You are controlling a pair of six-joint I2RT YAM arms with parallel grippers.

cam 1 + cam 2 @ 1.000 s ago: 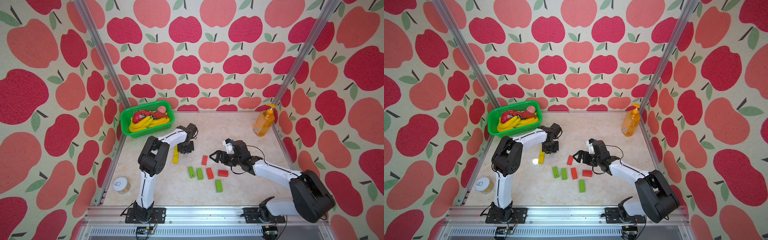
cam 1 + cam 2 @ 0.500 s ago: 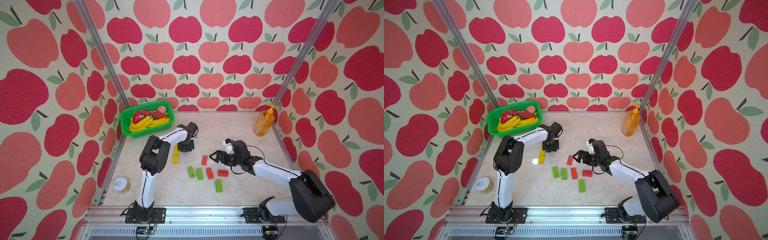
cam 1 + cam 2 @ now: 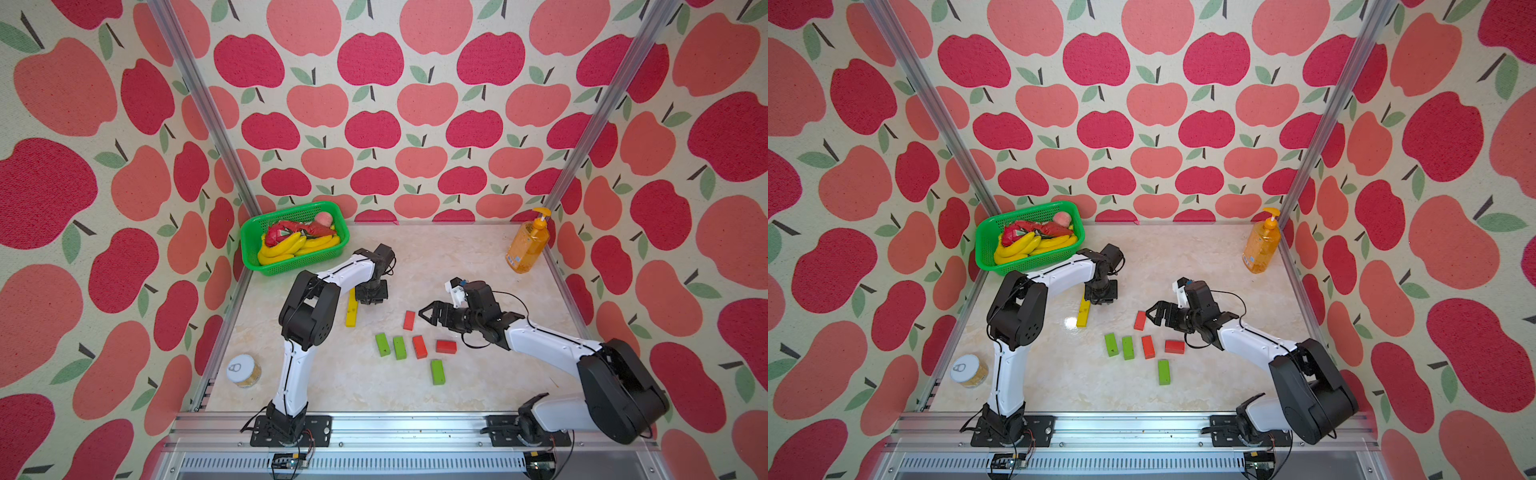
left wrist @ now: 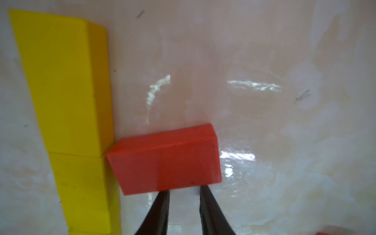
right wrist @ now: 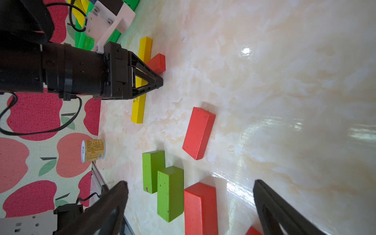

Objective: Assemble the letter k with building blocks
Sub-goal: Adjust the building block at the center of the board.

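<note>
Marble table [image 3: 457,257] — left tool [image 4: 184,189] narrow, tips at red brick [image 4: 164,160] — right tool [image 5: 190,182] wide

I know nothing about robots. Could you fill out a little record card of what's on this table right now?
K stem: yellow bar of bricks laid end to end
First arm: slanted red brick, one corner against the bar
Left gripper: nearly closed, tips at that brick's side
Right gripper: open, empty, near the loose bricks
Loose: three green bricks, three red bricks
Bystanders: green basket, soap bottle, can
</note>
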